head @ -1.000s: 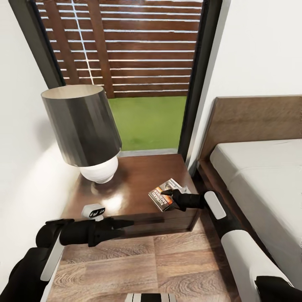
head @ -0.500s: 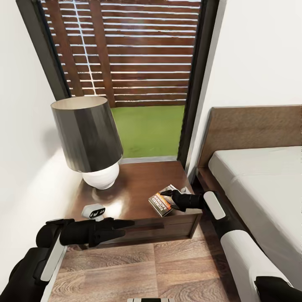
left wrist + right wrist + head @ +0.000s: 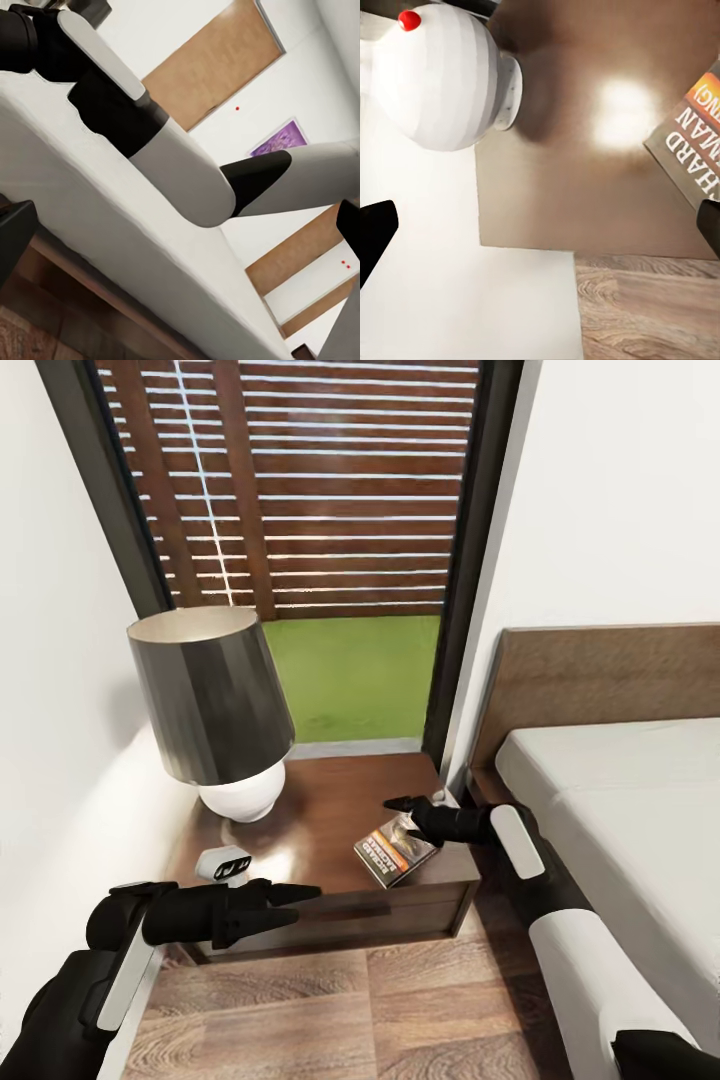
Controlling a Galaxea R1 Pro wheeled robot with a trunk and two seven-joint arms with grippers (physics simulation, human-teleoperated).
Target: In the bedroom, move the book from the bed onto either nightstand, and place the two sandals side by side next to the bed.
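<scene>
Your book [image 3: 394, 851] lies flat on the nightstand [image 3: 330, 815], at its front right corner, cover up with the orange band showing; in the right wrist view a corner of it [image 3: 697, 142] sits at the nightstand's front edge, above the wood-plank floor [image 3: 649, 307]. Your right gripper [image 3: 412, 807] hovers just above the book's far edge, fingers apart and holding nothing. The table lamp [image 3: 222, 710], dark shade on a white round base, stands at the nightstand's back left corner; its base [image 3: 446, 75] shows in the right wrist view too. The small white device [image 3: 224, 863] on your left arm is its wrist camera. Your left gripper [image 3: 290, 895] is held out level in front of the nightstand's front edge, fingers parted and empty. The bed [image 3: 620, 800] stands just to the right of the nightstand, with the tall window [image 3: 320, 540] behind it. In the left wrist view your right arm [image 3: 172, 161] reaches across the pale mattress [image 3: 112, 232]
</scene>
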